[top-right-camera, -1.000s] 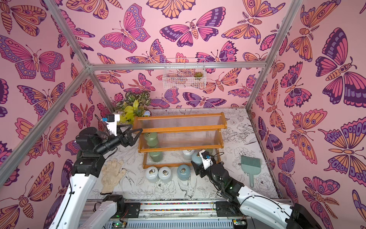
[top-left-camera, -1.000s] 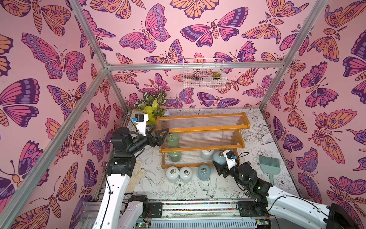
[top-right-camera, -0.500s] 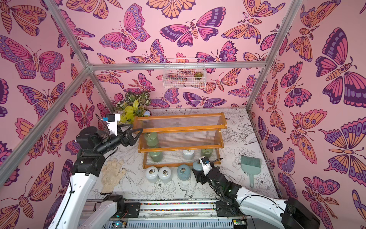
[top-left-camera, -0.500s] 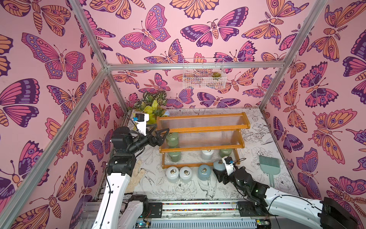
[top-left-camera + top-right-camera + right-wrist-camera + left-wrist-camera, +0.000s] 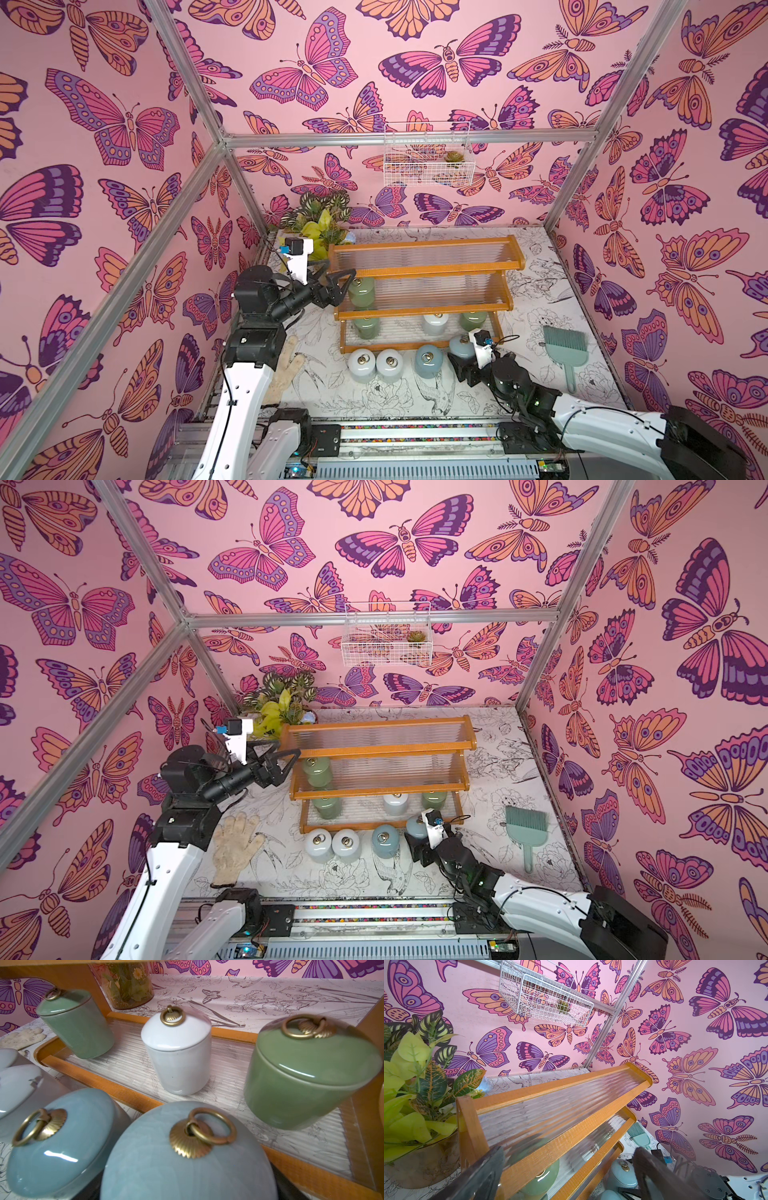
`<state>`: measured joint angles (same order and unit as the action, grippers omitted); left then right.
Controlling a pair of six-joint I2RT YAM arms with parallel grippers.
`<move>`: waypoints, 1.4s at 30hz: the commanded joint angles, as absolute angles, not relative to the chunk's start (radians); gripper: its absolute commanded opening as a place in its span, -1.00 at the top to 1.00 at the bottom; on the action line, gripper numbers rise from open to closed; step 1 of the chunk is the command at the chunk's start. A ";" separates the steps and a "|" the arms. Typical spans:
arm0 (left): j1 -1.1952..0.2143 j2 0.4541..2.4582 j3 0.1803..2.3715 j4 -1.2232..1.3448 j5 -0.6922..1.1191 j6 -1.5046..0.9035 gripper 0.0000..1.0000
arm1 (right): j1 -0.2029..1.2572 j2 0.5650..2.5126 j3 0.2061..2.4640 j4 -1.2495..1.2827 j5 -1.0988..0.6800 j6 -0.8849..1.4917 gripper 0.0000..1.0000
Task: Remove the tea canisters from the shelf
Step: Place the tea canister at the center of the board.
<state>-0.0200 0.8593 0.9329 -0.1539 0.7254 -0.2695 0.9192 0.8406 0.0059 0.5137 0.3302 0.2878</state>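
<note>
Roughly halfway: four of the eight tea canisters stand clear of the shelf (image 5: pixel 424 271), in a row on the table (image 5: pixel 536 291) just before its bottom rail. They are a white canister (image 5: pixel 361 365), a second white canister (image 5: pixel 389 365), a pale blue canister (image 5: pixel 429 360) and the end blue canister (image 5: pixel 460 345). The right gripper (image 5: pixel 460 362) has its jaws set wide around that last one's body (whether it rests on the table yet, I cannot tell).

Still shelved are the middle-tier green canister (image 5: pixel 361 291) and, on the bottom tier, a lower green canister (image 5: pixel 365 328), a shelved white canister (image 5: pixel 435 324) and a far green canister (image 5: pixel 473 320). The left gripper (image 5: pixel 344 286) hangs spread wide and empty beside the middle-tier one — probably its next pick.
</note>
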 commanded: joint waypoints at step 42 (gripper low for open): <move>-0.028 0.816 0.920 -0.135 0.689 -0.261 -0.98 | 0.960 0.649 0.196 0.229 0.345 0.161 -0.97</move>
<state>-0.0212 0.8257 0.9321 -0.1535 0.6979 -0.2703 0.9520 0.6453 0.1577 0.2607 0.3580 0.2024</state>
